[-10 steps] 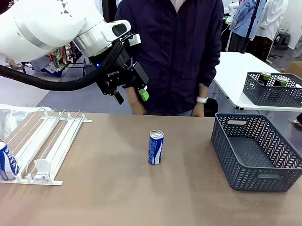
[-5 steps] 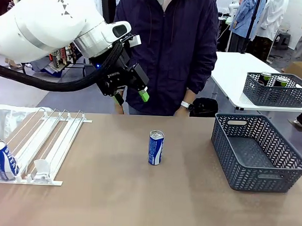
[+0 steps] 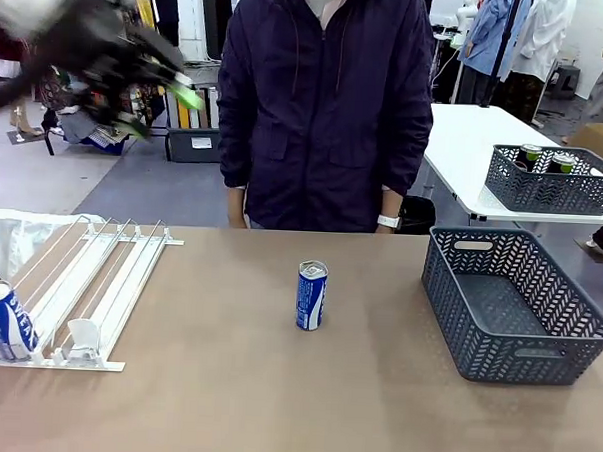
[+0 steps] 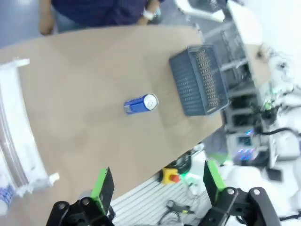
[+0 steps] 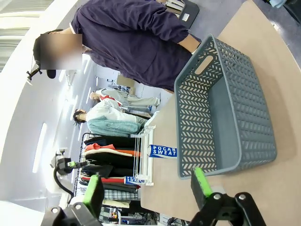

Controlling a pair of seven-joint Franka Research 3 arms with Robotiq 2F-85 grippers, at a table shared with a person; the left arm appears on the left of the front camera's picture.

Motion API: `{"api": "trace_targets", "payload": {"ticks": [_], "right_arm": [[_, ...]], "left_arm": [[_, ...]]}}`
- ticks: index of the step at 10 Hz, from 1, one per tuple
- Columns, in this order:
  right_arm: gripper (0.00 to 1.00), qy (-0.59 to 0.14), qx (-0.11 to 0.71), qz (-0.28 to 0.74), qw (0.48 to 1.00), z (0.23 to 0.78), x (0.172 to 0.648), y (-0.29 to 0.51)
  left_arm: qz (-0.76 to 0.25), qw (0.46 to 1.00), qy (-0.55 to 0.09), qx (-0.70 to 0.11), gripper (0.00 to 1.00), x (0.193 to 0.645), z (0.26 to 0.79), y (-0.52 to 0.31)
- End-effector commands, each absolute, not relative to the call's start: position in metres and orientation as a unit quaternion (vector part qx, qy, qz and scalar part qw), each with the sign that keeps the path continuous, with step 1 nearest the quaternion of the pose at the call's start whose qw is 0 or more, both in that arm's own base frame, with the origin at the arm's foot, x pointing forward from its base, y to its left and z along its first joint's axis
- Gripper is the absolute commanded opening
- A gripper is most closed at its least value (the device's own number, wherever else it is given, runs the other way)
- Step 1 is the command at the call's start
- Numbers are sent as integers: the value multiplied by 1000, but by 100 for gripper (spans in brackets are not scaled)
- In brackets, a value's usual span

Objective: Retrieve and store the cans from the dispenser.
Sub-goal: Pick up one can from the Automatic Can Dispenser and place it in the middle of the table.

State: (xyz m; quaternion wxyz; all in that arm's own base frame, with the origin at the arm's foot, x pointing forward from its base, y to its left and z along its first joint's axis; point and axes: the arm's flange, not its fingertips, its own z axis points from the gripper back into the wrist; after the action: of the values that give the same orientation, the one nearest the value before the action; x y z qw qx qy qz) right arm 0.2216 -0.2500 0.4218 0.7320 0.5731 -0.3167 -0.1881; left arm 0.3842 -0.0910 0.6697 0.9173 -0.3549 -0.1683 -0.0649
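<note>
- Jaws of left arm (image 3: pixel 94 49), spread and empty, have swung up-left, toward the dispenser (image 3: pixel 99 277).
- Blue can (image 3: pixel 311 296) stands mid-surface, unstored; second can (image 3: pixel 2 320) waits at dispenser's near end.
- Right jaws spread, empty.

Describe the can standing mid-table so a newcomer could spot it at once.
Find the brown table. Between the white dispenser at its left and the grey basket at its right, a blue can stands upright, alone. The other blue can leans in the dispenser.
</note>
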Motion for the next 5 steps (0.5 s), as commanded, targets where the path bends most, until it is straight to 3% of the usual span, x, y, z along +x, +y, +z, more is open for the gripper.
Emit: {"api": "trace_targets", "payload": {"ticks": [1,3,5], "right_arm": [[100,-333,576,-181,724,425,224,-250],[100,-333,576,-181,724,425,224,-250],[100,-333,576,-181,724,425,224,-250]], "left_arm": [[22,886,-190,-422,100,349,651,17],[67,803,-204,-556,100,310,623,118],[133,738,-198,-631,100,285,567,168]]}}
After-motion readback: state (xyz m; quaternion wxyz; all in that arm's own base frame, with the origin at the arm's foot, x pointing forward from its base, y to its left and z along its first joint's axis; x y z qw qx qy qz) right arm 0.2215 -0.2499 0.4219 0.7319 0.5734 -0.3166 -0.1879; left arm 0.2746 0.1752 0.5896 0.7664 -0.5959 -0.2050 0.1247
